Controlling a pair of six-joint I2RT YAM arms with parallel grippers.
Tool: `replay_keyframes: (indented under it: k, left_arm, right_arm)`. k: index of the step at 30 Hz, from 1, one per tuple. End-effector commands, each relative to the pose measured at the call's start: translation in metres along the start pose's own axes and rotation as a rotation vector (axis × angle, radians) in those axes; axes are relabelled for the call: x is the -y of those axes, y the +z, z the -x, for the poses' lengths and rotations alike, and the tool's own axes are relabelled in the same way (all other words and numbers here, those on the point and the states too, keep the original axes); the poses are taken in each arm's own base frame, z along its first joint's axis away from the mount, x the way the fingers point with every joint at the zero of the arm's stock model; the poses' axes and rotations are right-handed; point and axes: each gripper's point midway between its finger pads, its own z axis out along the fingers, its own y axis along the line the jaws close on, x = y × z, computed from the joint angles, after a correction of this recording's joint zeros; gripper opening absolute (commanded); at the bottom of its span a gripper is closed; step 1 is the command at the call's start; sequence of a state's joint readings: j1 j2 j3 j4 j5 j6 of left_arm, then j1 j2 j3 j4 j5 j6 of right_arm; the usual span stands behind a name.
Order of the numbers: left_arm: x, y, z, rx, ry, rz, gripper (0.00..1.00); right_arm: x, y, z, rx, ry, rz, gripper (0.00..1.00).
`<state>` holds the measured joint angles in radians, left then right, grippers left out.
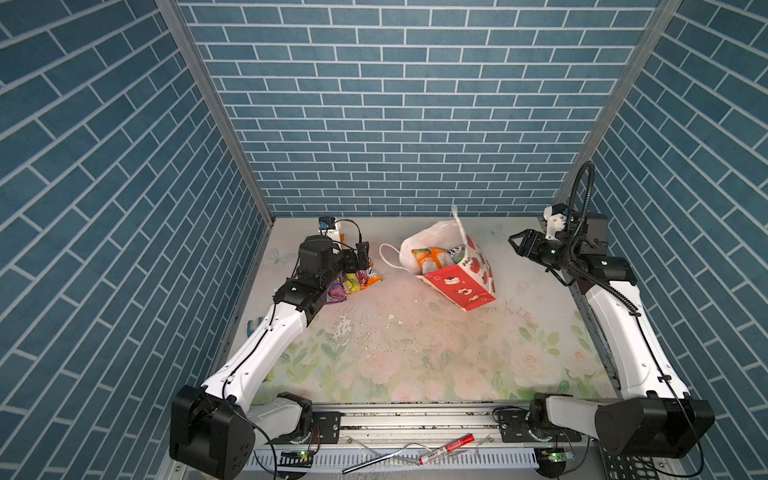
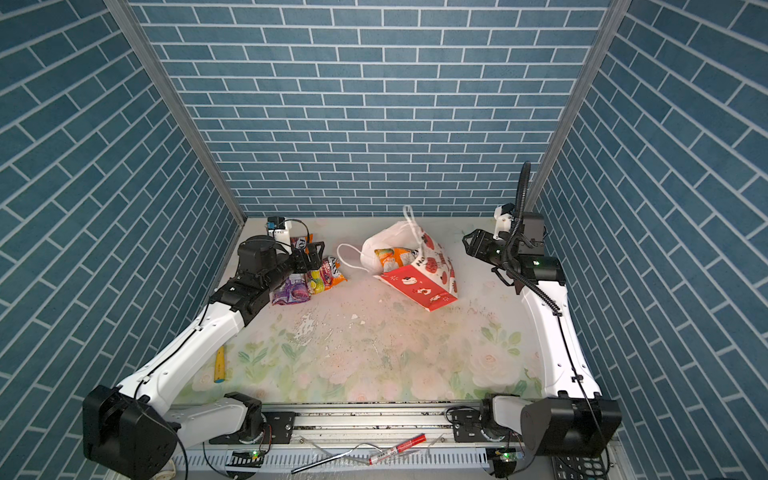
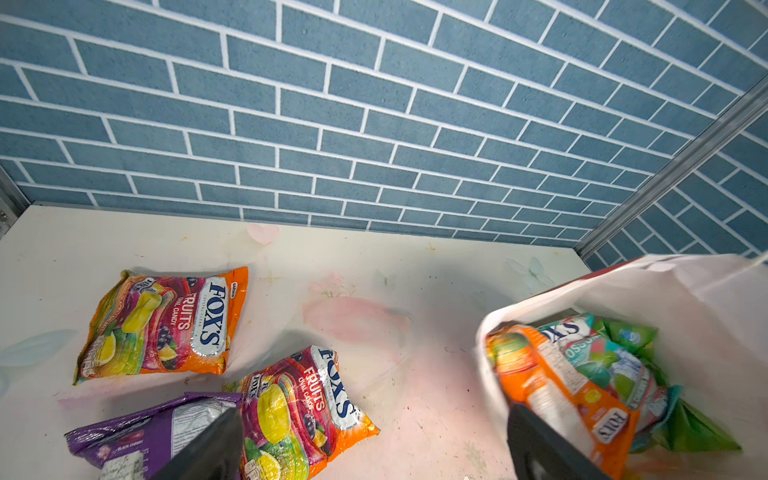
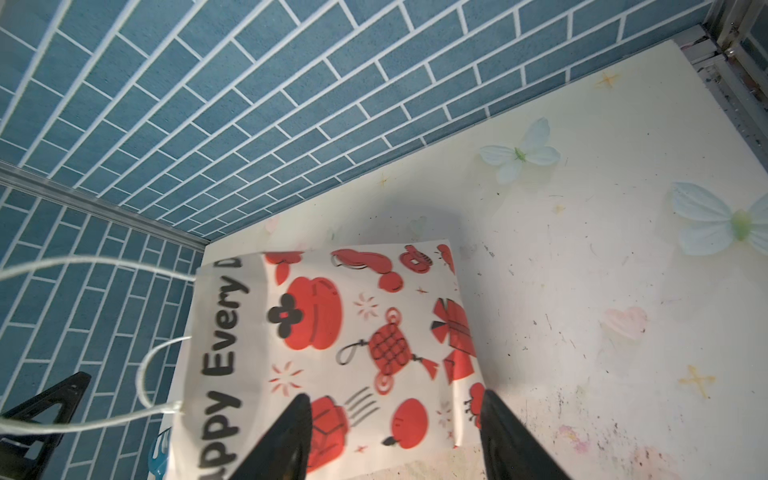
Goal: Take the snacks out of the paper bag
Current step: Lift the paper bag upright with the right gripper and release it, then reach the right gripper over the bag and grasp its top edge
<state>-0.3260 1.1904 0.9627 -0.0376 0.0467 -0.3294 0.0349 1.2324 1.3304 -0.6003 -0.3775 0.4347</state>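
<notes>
The paper bag (image 1: 455, 282) (image 2: 419, 284) leans over at the back middle of the table, its white mouth turned toward the left, and it looks motion-blurred. Inside it I see an orange packet (image 3: 561, 395), a teal packet (image 3: 602, 353) and a green bag (image 3: 698, 432). Two orange Fox's bags (image 3: 166, 324) (image 3: 299, 407) and a purple packet (image 3: 141, 436) lie on the table at back left. My left gripper (image 1: 363, 255) (image 3: 374, 453) hangs open over them, holding nothing. My right gripper (image 1: 517, 245) (image 4: 395, 444) is open, right of the bag and apart from it.
The bag's white cord handles (image 4: 145, 374) hang loose at its mouth. A yellow object (image 2: 219, 365) lies by the left edge. A red marker (image 1: 446, 449) and a thin metal rod (image 1: 374, 457) rest on the front rail. Brick-pattern walls close in on three sides.
</notes>
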Motion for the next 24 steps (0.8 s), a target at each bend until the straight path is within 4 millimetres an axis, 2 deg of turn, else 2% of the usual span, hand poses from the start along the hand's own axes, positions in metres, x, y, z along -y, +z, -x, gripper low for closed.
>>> replay_keyframes:
  k: [1, 5, 8, 13, 17, 22, 24]
  left_arm:
    - [0.008, 0.0, 0.011, 0.031, 0.003, -0.024, 1.0]
    - [0.01, 0.0, 0.01, 0.025, 0.002, -0.032, 1.0]
    - [0.006, -0.002, 0.01, 0.024, 0.001, -0.008, 0.99]
    - [-0.03, -0.015, 0.004, 0.026, -0.001, 0.189, 1.0]
    - [-0.052, -0.032, 0.007, 0.069, -0.021, 0.28, 1.0]
    - [-0.068, -0.046, 0.009, 0.1, -0.046, 0.327, 1.0]
    - [-0.071, -0.05, 0.008, 0.102, -0.047, 0.337, 1.0]
  right_arm:
    - [-0.033, -0.016, 0.007, 0.047, -0.02, 0.106, 0.64]
    - [-0.049, -0.011, -0.007, 0.021, -0.107, 0.059, 0.65]
    - [-0.068, 0.005, -0.026, -0.031, -0.193, 0.02, 0.66]
    - [-0.107, 0.046, -0.067, -0.133, -0.341, -0.018, 0.68]
    - [-0.143, 0.083, -0.107, -0.232, -0.456, -0.015, 0.75]
    - [-0.186, 0.122, -0.136, -0.299, -0.542, 0.011, 0.82]
    - [-0.197, 0.134, -0.142, -0.32, -0.571, 0.001, 0.85]
